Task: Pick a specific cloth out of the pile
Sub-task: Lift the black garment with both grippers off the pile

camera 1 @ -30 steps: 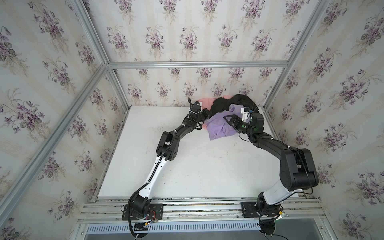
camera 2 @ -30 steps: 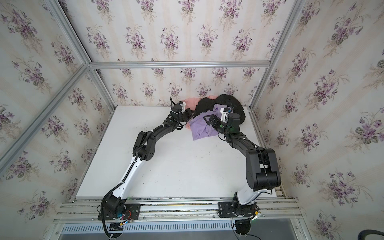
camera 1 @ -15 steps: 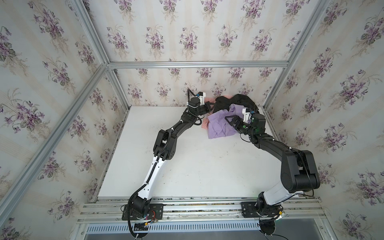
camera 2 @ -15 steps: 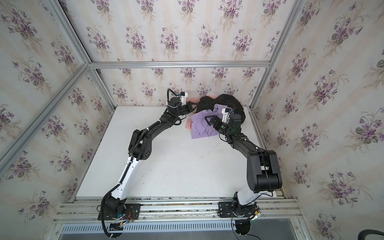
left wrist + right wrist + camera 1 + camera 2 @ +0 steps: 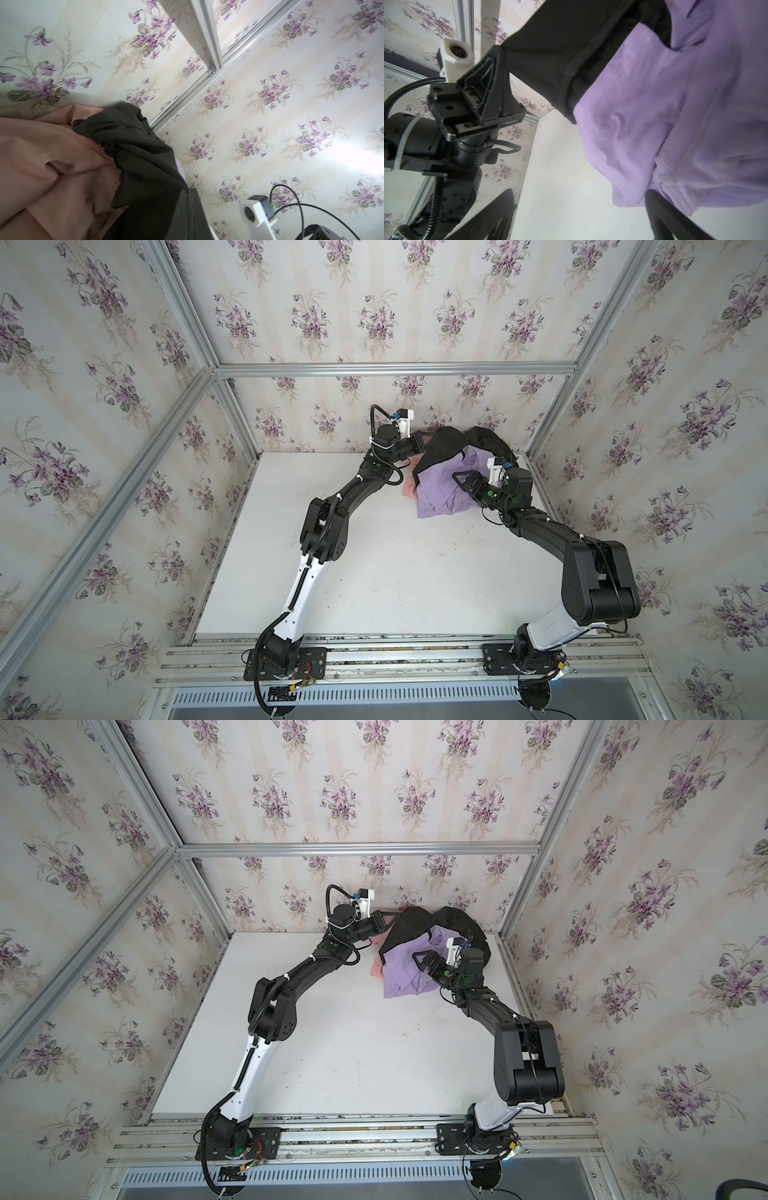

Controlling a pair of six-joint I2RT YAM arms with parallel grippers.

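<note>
Stretching from the left fingers (image 5: 417, 443) in a top view, the cloth (image 5: 446, 443) drapes over the lilac garment (image 5: 440, 493) at the desk's (image 5: 374, 564) far corner; the right fingers (image 5: 471, 483) hover spread wide above the lilac. Left wrist view: black folds lie across the pink garment (image 5: 52, 155). Right wrist view: the left fingers are clamped on the cloth's edge. Light and limp, it may drag its neighbours; that edge seems a sound hold

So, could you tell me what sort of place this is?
Likely a robot test booth, not a home: wallpapered panels in an aluminium frame, two arms bolted to a rail, and a white table.
</note>
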